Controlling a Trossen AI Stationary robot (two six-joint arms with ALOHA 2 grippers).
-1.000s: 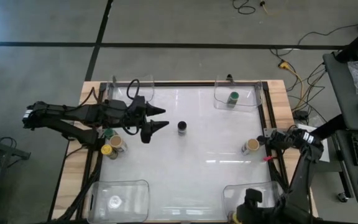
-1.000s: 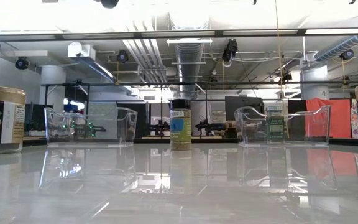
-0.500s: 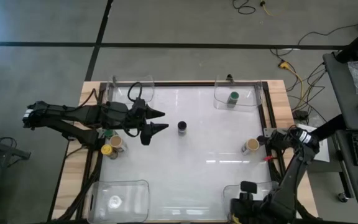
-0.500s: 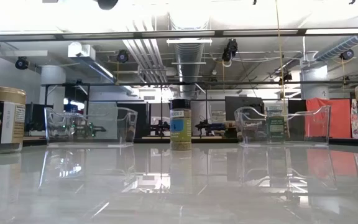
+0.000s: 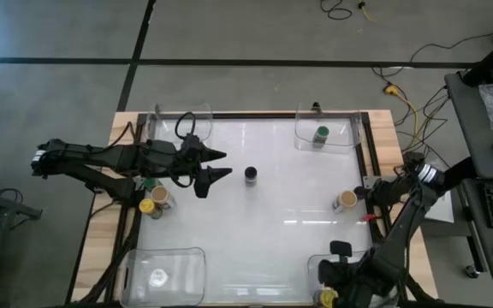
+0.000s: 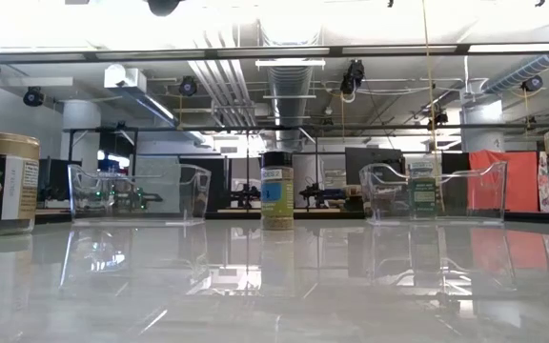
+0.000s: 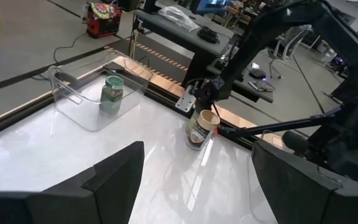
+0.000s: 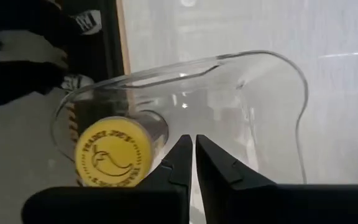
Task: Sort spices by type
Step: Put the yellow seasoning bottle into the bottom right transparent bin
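Two dark arms reach over the white table (image 5: 272,231). The left arm lies flat and stretches in from the left edge. Its left gripper (image 5: 216,164) points at the black-lid jar (image 5: 252,175) in the middle of the table and is not touching it. Its jaws are spread wide and hold nothing.

The right arm bends down at the near right corner. The right gripper (image 8: 194,152) hangs over a clear tub (image 8: 272,99) there. Its two fingers are pressed almost together and hold nothing. A yellow-lid jar (image 8: 112,153) sits inside that tub.

A green-lid jar (image 5: 321,134) stands in the far right tub (image 5: 302,128). A tan-lid jar (image 5: 346,200) stands by the right edge. More jars (image 5: 154,198) crowd by the left edge, under the left arm.
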